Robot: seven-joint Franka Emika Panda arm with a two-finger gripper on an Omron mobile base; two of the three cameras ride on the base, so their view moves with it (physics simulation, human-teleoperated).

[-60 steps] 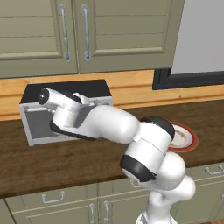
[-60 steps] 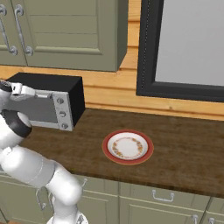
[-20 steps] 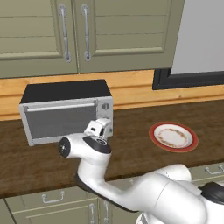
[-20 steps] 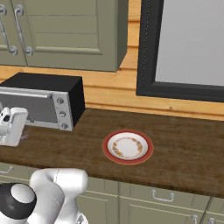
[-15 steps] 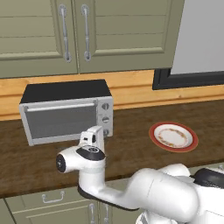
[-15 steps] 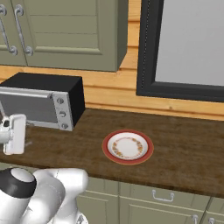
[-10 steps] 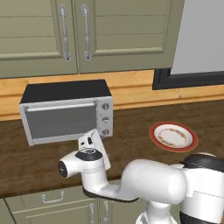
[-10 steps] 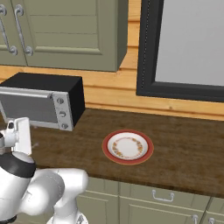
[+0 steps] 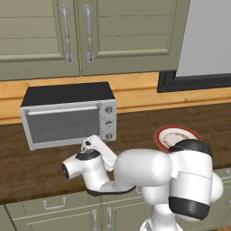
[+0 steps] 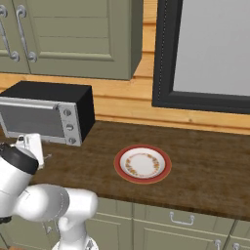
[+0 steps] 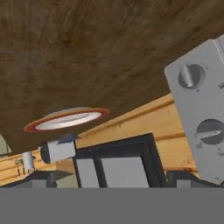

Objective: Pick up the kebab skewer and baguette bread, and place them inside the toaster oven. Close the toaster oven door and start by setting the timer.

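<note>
The toaster oven (image 9: 67, 115) stands at the back left of the counter, silver with a black top. Its door (image 9: 63, 124) is shut, the bar handle along its top edge. Three round knobs (image 9: 108, 122) are stacked at its right; two of them (image 11: 190, 75) show large in the hand view. My gripper (image 9: 90, 143) hangs open and empty just in front of the oven's lower right corner, below the knobs; it is also at the left of the right base view (image 10: 33, 145). The kebab skewer and the baguette bread are hidden.
A red-rimmed plate (image 10: 142, 164) with nothing on it lies on the dark wood counter (image 10: 195, 166) to the right of the oven. Green wall cabinets (image 9: 90, 36) hang above, and a dark-framed window (image 10: 205, 53) is at the right. My bulky white arm (image 9: 149, 171) hangs over the counter's front edge.
Three seconds ago my hand was against the oven's front. It has since drawn back and down toward the counter, and the arm has folded in front of the base. The gripper stays open.
</note>
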